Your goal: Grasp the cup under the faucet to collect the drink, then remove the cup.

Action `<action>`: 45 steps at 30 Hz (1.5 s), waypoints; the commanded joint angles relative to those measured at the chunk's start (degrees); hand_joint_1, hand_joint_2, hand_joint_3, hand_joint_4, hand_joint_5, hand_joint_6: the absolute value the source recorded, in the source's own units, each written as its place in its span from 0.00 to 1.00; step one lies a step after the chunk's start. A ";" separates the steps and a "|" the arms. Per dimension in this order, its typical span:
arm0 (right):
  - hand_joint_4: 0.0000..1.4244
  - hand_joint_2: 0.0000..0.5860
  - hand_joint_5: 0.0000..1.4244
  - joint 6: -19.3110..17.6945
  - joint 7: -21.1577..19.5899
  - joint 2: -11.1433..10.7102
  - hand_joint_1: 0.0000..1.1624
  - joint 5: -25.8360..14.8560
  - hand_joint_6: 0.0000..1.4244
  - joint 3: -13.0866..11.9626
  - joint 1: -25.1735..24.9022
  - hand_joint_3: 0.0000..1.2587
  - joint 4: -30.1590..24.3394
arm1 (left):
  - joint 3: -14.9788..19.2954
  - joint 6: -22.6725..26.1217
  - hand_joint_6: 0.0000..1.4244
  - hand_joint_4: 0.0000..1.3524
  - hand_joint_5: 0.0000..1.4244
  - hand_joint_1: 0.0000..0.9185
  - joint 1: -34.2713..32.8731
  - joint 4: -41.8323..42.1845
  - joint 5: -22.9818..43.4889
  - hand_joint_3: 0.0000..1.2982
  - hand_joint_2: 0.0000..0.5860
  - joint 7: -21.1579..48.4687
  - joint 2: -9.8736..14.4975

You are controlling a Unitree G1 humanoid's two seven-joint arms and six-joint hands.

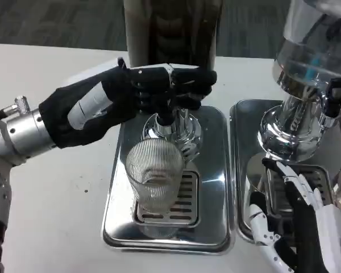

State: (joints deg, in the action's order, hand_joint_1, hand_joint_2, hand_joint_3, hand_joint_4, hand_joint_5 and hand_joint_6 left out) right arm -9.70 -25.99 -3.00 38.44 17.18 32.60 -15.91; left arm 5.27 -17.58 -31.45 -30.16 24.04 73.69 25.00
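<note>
A clear ribbed cup stands upright on the grate of the left steel drip tray, right below the faucet of the dark drink dispenser. My left hand, in a black glove, reaches across above the cup with its fingers laid over the faucet's tap handle. My right hand rests low at the right, over the second tray, with its fingers apart and nothing in it. Neither hand touches the cup.
A second dispenser with a clear tank stands at the right on its own steel tray. White table surface lies to the left of the trays.
</note>
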 commanded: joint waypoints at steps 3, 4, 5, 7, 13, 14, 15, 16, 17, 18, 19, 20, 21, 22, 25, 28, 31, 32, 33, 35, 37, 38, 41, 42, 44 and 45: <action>0.10 0.74 0.06 -0.77 0.10 -0.23 0.27 -0.81 0.00 -0.32 -0.01 0.17 0.28 | -2.17 -5.62 0.14 0.07 0.07 0.00 2.15 2.07 -1.69 0.18 0.16 1.77 -0.49; 0.10 0.74 0.06 -0.65 0.17 -0.25 0.27 -0.69 0.00 -0.26 0.00 0.17 0.21 | -2.19 -7.04 0.14 0.07 0.07 0.00 2.27 2.15 -2.00 0.18 0.15 1.56 -0.41; 0.10 0.74 0.06 -0.56 0.22 -0.28 0.27 -0.64 0.00 -0.26 -0.01 0.17 0.18 | -2.26 -8.35 0.14 0.07 0.07 0.00 2.38 2.24 -2.31 0.18 0.15 1.44 -0.31; 0.10 0.74 0.06 -0.63 0.16 -0.32 0.27 -0.55 0.00 -0.26 -0.01 0.17 0.11 | -2.39 -10.40 0.14 0.07 0.07 0.00 2.56 2.29 -2.82 0.18 0.15 1.16 -0.17; 0.10 0.75 0.06 -0.78 0.25 -0.39 0.26 -0.75 0.00 -0.44 -0.18 0.17 0.00 | -3.40 -16.82 0.15 0.07 0.07 0.00 2.89 2.13 -4.52 0.18 0.16 0.39 0.58; 0.10 0.75 0.06 -0.75 0.40 -0.39 0.26 -0.89 0.00 -0.47 -0.21 0.17 -0.02 | -3.55 -17.49 0.15 0.07 0.07 0.00 2.98 2.10 -4.63 0.18 0.16 0.20 0.68; 0.10 0.75 0.06 -0.72 0.53 -0.41 0.26 -1.01 0.00 -0.52 -0.23 0.17 -0.06 | -3.67 -18.07 0.15 0.07 0.07 0.00 3.04 2.03 -4.69 0.18 0.16 -0.01 0.74; 0.10 0.75 0.06 -0.75 0.48 -0.45 0.26 -0.92 0.00 -0.55 -0.20 0.17 -0.10 | -3.80 -18.50 0.15 0.07 0.07 0.00 3.08 1.98 -4.74 0.18 0.15 -0.19 0.77; 0.10 0.75 0.06 -0.75 0.57 -0.48 0.26 -1.00 0.00 -0.57 -0.18 0.17 -0.13 | -3.94 -18.97 0.15 0.07 0.07 0.00 3.12 1.93 -4.83 0.18 0.15 -0.34 0.85; 0.10 0.75 0.06 -0.76 0.61 -0.49 0.26 -1.06 0.00 -0.58 -0.18 0.17 -0.14 | -4.05 -19.29 0.16 0.07 0.07 0.00 3.16 1.81 -4.87 0.18 0.15 -0.49 0.92; 0.10 0.75 0.06 -0.74 0.59 -0.52 0.26 -0.99 0.00 -0.60 -0.17 0.17 -0.21 | -4.21 -19.65 0.16 0.07 0.07 0.00 3.21 1.75 -4.97 0.18 0.15 -0.66 1.04; 0.10 0.75 0.06 -0.74 0.59 -0.54 0.26 -1.01 0.00 -0.65 -0.20 0.17 -0.24 | -4.32 -19.73 0.16 0.07 0.07 0.00 3.26 1.68 -4.97 0.18 0.15 -0.73 1.10; 0.10 0.75 0.06 -0.71 0.67 -0.58 0.26 -1.03 0.00 -0.68 -0.24 0.17 -0.31 | -4.44 -19.74 0.16 0.07 0.07 0.00 3.27 1.64 -4.95 0.18 0.15 -0.82 1.15; 0.10 0.75 0.06 -0.69 0.70 -0.63 0.26 -0.93 0.00 -0.68 -0.26 0.17 -0.40 | -4.53 -20.02 0.16 0.07 0.07 0.00 3.30 1.59 -4.98 0.18 0.15 -0.91 1.18; 0.10 0.75 0.06 -2.69 1.63 -1.65 0.26 -2.55 0.00 -0.67 -0.96 0.17 0.23 | -4.84 -21.05 0.16 0.07 0.08 0.00 3.53 1.59 -5.15 0.18 0.15 -1.19 1.29; 0.09 0.65 0.06 -4.74 4.24 -2.73 0.26 -5.98 0.00 -0.47 -2.17 0.16 1.21 | -5.10 -21.48 0.16 0.07 0.08 0.00 3.62 1.65 -5.13 0.18 0.15 -1.52 1.47; 0.08 0.53 0.06 -6.49 6.88 -3.44 0.28 -9.57 0.00 -0.57 -3.43 0.13 2.48 | -5.35 -22.28 0.16 0.07 0.08 0.00 3.70 1.64 -5.27 0.18 0.15 -1.82 1.69; 0.08 0.52 0.06 -7.01 7.59 -3.63 0.28 -10.52 0.00 -0.64 -3.80 0.13 2.89 | -5.46 -22.38 0.16 0.07 0.08 0.00 3.76 1.65 -5.22 0.18 0.15 -1.91 1.75; 0.08 0.49 0.07 -7.59 8.58 -3.93 0.30 -11.54 0.00 -0.68 -4.31 0.11 3.43 | -5.56 -22.42 0.16 0.07 0.08 0.00 3.78 1.64 -5.15 0.18 0.15 -1.99 1.81; 0.08 0.48 0.07 -8.27 11.09 -4.73 0.30 -13.23 0.00 -0.42 -5.40 0.11 4.37 | -5.70 -22.44 0.16 0.08 0.08 0.00 3.93 1.67 -5.08 0.18 0.15 -2.17 1.96; 0.08 0.47 0.07 -8.99 12.71 -5.23 0.31 -14.16 0.01 -0.20 -6.17 0.10 5.15 | -5.76 -22.47 0.16 0.08 0.08 0.00 4.02 1.68 -5.03 0.18 0.15 -2.28 2.09; 0.08 0.47 0.07 -9.24 13.51 -5.53 0.32 -14.14 0.01 0.01 -6.61 0.10 5.43 | -5.78 -22.43 0.16 0.08 0.08 0.00 4.01 1.62 -4.98 0.18 0.15 -2.31 2.12; 0.08 0.44 0.07 -9.00 16.23 -6.33 0.33 -14.37 0.01 0.52 -7.76 0.09 5.94 | -5.80 -22.57 0.16 0.08 0.08 0.00 4.09 1.60 -4.98 0.18 0.15 -2.46 2.22; 0.08 0.44 0.07 -9.27 17.02 -6.63 0.33 -14.57 0.01 0.76 -8.19 0.09 6.29 | -5.79 -22.73 0.16 0.08 0.08 0.00 4.07 1.53 -5.02 0.18 0.15 -2.49 2.22; 0.08 0.44 0.07 -9.33 17.85 -6.96 0.33 -14.11 0.01 1.20 -8.69 0.09 6.47 | -5.76 -22.64 0.16 0.08 0.08 0.00 4.18 1.61 -4.95 0.18 0.15 -2.56 2.26; 0.08 0.44 0.07 -9.36 18.21 -7.16 0.33 -13.85 0.01 1.33 -9.00 0.09 6.61 | -5.76 -22.64 0.16 0.08 0.08 0.00 4.21 1.60 -4.93 0.18 0.15 -2.58 2.28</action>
State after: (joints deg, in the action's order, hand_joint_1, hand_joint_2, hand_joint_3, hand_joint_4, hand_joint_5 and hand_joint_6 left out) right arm -18.05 -8.80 -9.73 24.47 18.17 24.19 -9.74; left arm 1.08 -39.68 -28.81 -28.80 19.97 69.51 26.83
